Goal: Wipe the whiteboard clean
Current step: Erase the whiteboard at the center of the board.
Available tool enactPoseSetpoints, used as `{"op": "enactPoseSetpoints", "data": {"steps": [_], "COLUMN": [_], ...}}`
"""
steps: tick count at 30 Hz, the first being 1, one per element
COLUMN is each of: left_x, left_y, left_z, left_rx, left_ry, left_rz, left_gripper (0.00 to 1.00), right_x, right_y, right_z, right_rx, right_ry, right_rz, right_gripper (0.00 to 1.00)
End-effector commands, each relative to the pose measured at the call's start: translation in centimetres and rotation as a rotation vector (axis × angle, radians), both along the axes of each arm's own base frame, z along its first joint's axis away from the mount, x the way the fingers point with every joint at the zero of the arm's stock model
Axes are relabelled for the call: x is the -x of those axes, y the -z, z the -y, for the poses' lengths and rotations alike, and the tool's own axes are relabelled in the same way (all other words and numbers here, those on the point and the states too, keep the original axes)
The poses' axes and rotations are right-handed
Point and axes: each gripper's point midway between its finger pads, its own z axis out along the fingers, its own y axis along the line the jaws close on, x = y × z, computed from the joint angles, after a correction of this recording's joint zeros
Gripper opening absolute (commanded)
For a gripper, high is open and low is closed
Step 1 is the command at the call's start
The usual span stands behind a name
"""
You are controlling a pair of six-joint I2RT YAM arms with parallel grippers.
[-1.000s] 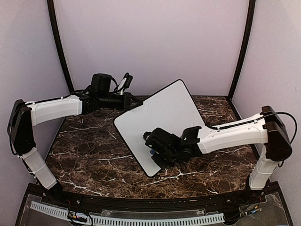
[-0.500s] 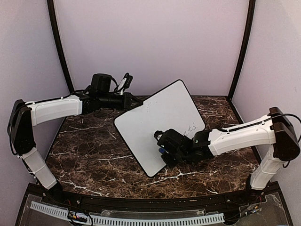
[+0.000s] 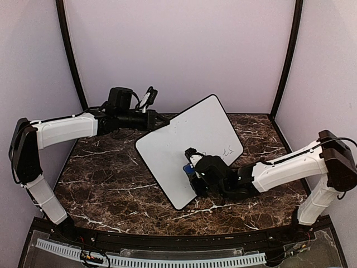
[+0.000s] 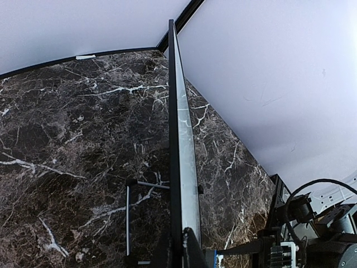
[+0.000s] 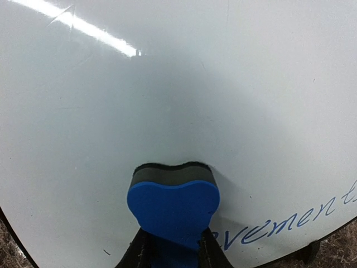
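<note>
The whiteboard (image 3: pixel 178 145), white with a thin black frame, stands tilted on the marble table. My left gripper (image 3: pixel 155 120) is shut on its upper left edge; the left wrist view shows the board edge-on (image 4: pixel 179 139) between my fingers. My right gripper (image 3: pixel 192 174) is shut on a blue eraser (image 5: pixel 174 204) with a dark felt face pressed against the board (image 5: pixel 167 84). Blue handwriting (image 5: pixel 290 220) remains at the lower right of the board, also faintly visible in the top view (image 3: pixel 226 151).
The dark marble table (image 3: pixel 100 167) lies under both arms. A thin wire stand (image 4: pixel 129 215) props the board from behind. Purple walls with black corner posts (image 3: pixel 287 56) enclose the back and sides.
My right gripper has slid the eraser to the right across the lower part of the board, then slightly up. The left arm and board have stayed still.
</note>
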Motion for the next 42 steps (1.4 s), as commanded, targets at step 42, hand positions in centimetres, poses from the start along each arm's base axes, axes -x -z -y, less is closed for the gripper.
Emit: {"op": "enactPoseSetpoints", "data": {"steps": [42], "left_x": [2.6], "left_y": [2.3], "left_z": [1.3], "left_rx": [-0.045], "left_ry": [0.100], "left_rz": [-0.065], "left_gripper": [0.00], "right_x": [0.8], "right_y": [2.7], "right_z": [3.3], "right_rx": [-0.081], "right_ry": [0.013], "right_rz": [0.002], "right_gripper": [0.23]}}
